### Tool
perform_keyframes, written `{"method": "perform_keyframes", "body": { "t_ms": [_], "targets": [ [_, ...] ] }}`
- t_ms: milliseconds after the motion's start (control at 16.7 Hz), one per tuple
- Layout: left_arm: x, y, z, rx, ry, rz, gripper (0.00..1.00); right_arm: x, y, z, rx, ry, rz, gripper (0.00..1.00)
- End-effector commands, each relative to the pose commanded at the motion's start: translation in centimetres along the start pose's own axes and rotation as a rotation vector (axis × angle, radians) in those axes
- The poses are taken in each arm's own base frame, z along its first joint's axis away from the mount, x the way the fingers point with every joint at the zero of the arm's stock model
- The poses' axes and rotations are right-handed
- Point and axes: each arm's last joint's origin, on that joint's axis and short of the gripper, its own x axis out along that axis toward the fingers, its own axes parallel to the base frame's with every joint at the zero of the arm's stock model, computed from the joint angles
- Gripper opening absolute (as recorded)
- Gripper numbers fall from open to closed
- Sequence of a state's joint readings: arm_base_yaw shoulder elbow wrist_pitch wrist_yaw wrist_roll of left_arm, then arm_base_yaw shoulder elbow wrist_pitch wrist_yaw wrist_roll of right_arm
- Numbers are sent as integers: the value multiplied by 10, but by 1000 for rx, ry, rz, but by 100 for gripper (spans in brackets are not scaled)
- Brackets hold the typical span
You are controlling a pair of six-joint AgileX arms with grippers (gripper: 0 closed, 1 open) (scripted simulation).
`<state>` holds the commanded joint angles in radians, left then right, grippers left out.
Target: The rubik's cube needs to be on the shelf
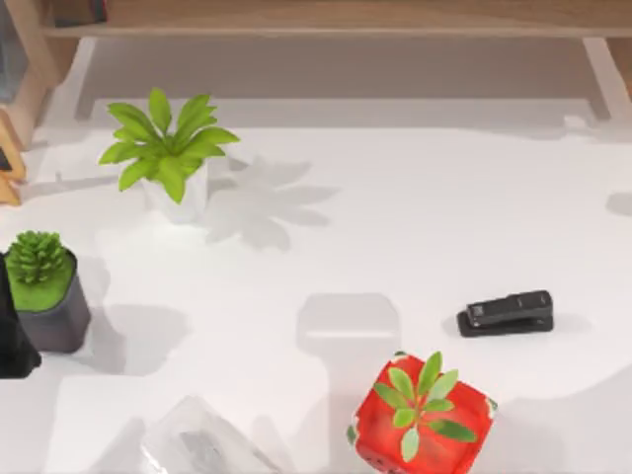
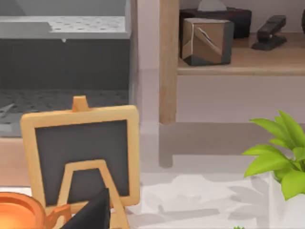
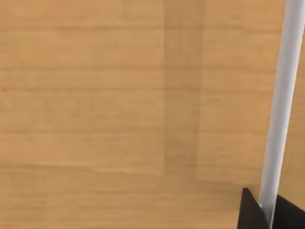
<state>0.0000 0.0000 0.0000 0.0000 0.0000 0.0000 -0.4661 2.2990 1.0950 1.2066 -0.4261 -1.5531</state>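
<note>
Two grippers concern us, and we cannot tell the state of either. A dark wedge of the left gripper (image 2: 93, 214) sits low beside a small chalkboard easel (image 2: 81, 157) and an orange cup (image 2: 19, 212), at the table's (image 1: 395, 217) left side, facing the shelf (image 2: 238, 64). A dark tip of the right gripper (image 3: 252, 217) hangs close over light-brown wood grain, next to a white strip (image 3: 281, 109).

We cannot tell where the cube lies, nor how it stands relative to either gripper.

From above, the shelf (image 1: 336, 20) runs along the far edge. On the white table we see:
- a leafy plant (image 1: 168, 148) in a white pot, at the left near the shelf
- a small plant (image 1: 44, 291) in a dark pot, at the left edge
- a red planter (image 1: 420, 415) at the near edge, right of the middle
- a black stapler (image 1: 506, 312) lying flat, just beyond the planter and to its right
- a clear object (image 1: 202, 444) at the near edge, left of the planter

From the left wrist, the shelf carries a brown box (image 2: 207, 40) near its upright (image 2: 168, 62), with a dark box (image 2: 217, 19) behind it and a second stapler (image 2: 270, 32) beside it
</note>
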Motion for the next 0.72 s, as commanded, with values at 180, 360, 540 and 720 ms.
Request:
{"method": "perform_keyframes", "body": {
  "t_ms": [180, 360, 540, 720],
  "targets": [
    [0, 0, 0, 0, 0, 0, 100, -28, 3, 1, 4, 0, 9, 0],
    [0, 0, 0, 0, 0, 0, 100, -37, 1, 1, -2, 1, 1, 0],
    [0, 0, 0, 0, 0, 0, 100, -36, 2, 2, 0, -1, 4, 0],
    [0, 0, 0, 0, 0, 0, 100, -46, 1, 0, -1, 0, 0, 0]
  ]
}}
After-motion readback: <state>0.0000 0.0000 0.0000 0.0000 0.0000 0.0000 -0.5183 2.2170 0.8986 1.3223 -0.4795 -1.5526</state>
